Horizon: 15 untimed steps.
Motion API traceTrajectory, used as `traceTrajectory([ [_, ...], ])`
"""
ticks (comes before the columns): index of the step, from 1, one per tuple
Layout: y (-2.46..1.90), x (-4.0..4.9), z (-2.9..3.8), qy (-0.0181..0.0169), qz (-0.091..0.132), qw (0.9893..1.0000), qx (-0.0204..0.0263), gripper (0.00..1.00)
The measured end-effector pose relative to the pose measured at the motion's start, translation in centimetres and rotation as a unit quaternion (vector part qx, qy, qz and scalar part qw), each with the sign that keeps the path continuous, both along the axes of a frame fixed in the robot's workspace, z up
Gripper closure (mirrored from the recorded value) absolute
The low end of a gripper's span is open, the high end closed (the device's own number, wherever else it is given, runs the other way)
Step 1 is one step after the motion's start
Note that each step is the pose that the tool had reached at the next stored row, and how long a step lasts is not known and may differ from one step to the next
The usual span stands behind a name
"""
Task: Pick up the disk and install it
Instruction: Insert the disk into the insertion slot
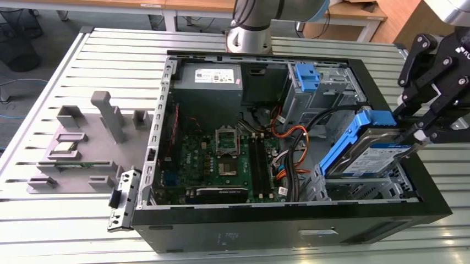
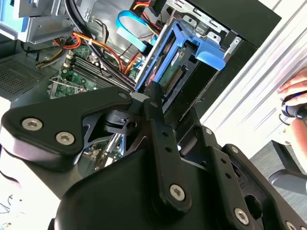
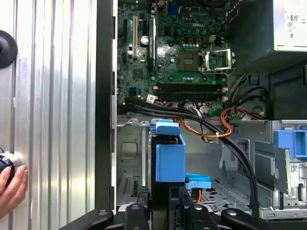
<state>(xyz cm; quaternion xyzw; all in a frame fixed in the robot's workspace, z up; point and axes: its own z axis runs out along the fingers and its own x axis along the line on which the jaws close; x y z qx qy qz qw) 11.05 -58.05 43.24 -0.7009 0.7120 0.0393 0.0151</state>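
— How does the disk (image 1: 367,154) look?
— Silver drive, blue-and-white label, blue plastic caddy around it. It stands tilted at the exterior view's right, low end at the metal bay in the computer case's (image 1: 294,223) lower right corner
— The gripper (image 1: 413,131)?
— Clamped on the disk's upper end
— What do the views add?
— The exterior view gives the label; the first wrist view shows the caddy edge-on and a person's hand (image 3: 9,189)

The case (image 1: 294,231) sits mid-surface (image 1: 110,49); the disk (image 1: 371,151) leans at its edge on the exterior view's right, beside the motherboard (image 1: 220,159).
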Motion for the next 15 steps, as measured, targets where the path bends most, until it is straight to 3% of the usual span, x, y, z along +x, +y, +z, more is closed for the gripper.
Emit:
traceTrajectory([
  [10,0.00,0.00,-2.06,0.0000,-0.001,1.0000,0.0000,0.65],
  [15,0.00,0.00,-2.19,0.0000,-0.001,1.0000,-0.0001,0.65],
])
